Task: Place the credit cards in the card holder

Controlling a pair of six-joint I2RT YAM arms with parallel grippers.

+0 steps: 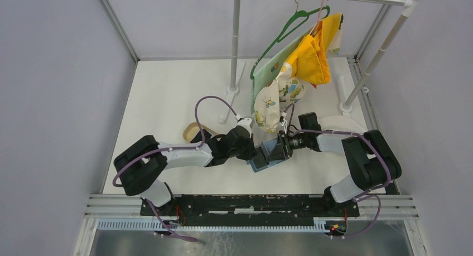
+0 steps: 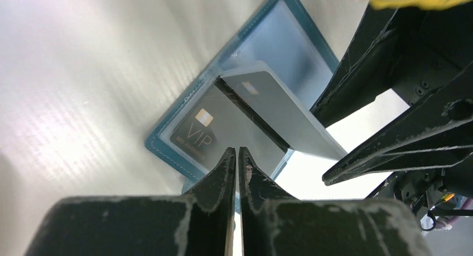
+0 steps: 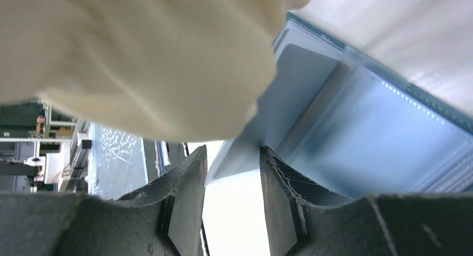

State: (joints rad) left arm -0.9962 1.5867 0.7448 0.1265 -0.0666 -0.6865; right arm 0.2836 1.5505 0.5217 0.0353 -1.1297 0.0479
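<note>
The card holder (image 2: 160,143) lies open near the middle of the worktop (image 1: 167,94), between the two arms. A dark card (image 2: 195,136) that says VIP sits flat inside the clear pocket on the near side. A page of the holder stands half turned, with a pale card (image 2: 279,114) already in it. One end is down at the fold in the middle and the other end tips up toward the right.

The left tool (image 2: 235,155) has its fingers together, with nothing between them that I can see. Its tips are right at the near edge of the holder. The right tool (image 3: 232,151) has its fingers apart. The raised end of the page sits in the gap, and I think it is not pinched.

To do this step well, I think the left tool should press down so the holder cannot slide. The right tool should then turn the raised page over, low and slow, and lay it flat.

A white cloth (image 3: 139,61) hangs close over the right tool. A tan tray (image 1: 192,132) sits to the left.

Count: one card holder, two cards, two tools, one tray.
</note>
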